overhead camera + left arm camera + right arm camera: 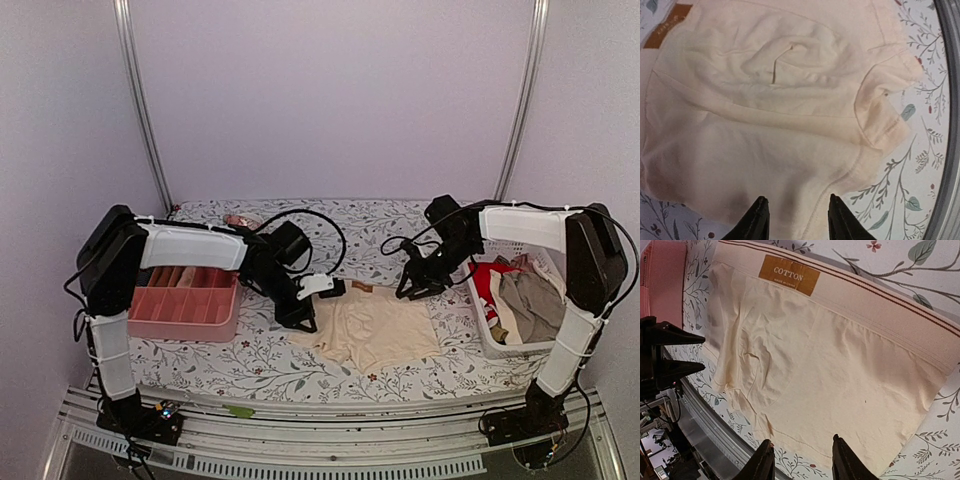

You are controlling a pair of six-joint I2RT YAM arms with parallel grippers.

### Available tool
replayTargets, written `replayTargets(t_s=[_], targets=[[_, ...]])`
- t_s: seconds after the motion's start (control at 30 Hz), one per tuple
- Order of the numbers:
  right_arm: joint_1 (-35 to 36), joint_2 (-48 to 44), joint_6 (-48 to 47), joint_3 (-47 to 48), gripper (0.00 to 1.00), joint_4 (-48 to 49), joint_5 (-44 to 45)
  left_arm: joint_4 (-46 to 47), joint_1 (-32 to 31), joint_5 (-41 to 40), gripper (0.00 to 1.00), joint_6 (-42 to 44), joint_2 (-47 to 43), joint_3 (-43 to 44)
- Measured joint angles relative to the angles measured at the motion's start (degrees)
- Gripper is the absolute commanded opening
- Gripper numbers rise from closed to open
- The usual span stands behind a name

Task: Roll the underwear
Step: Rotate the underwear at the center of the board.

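Observation:
One cream underwear [375, 325] lies spread flat on the floral cloth in the middle of the table, its waistband with a brown COTTON label [789, 274] at the far side. My left gripper [298, 318] hovers at the garment's left edge. In the left wrist view the left gripper [796, 210] is open above the cloth near a leg hem, with nothing between its fingers. My right gripper [412, 288] sits at the garment's upper right corner. In the right wrist view the right gripper [800, 450] is open over the hem and holds nothing.
A pink divided tray [185, 328] stands at the left behind the left arm. A white basket [500, 345] with red and grey clothes stands at the right. The table's metal front rail [715, 430] runs close below the garment.

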Motion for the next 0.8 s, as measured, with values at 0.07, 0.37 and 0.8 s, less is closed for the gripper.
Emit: replayTargets(t_s=[0.07, 0.37, 0.8], targets=[[0.0, 0.0, 0.0, -1.0, 0.4, 0.3, 0.1, 0.1, 0.0, -2.4, 0.34, -0.6, 3.6, 1.5], [0.0, -0.3, -0.2, -2.2, 0.4, 0.2, 0.5, -1.5, 5.5, -13.7, 0.3, 2.4, 9.0, 6.6], [0.3, 2.0, -0.3, 2.6, 0.28, 0.7, -0.6, -2.3, 15.0, -30.3, 0.49, 5.7, 27.7, 38.2]])
